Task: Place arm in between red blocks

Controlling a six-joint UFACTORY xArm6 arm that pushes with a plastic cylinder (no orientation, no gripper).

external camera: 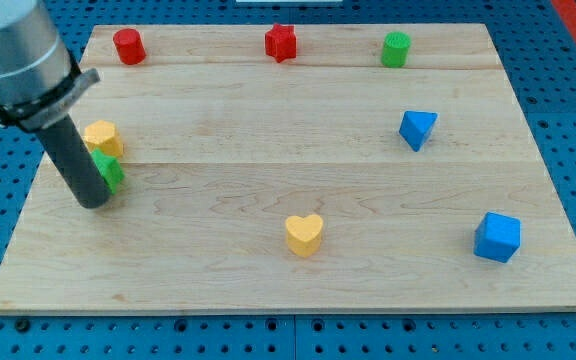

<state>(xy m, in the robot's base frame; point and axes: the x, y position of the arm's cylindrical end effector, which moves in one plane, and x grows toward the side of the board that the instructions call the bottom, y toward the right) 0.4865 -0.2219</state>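
A red cylinder (pixel 128 46) stands at the board's top left. A red star (pixel 281 42) stands at the top middle, well to the right of the cylinder. My tip (pixel 92 201) rests on the board at the view's left, far below both red blocks. It touches or nearly touches a green block (pixel 111 173) just to its right, whose shape is partly hidden by the rod. A yellow block (pixel 102 137) sits just above that green one.
A green cylinder (pixel 396 49) stands at the top right. A blue triangular block (pixel 417 129) is at the right, a blue cube (pixel 497 237) at the lower right. A yellow heart (pixel 304 234) lies at the bottom middle. The wooden board (pixel 268 290) lies on a blue pegboard.
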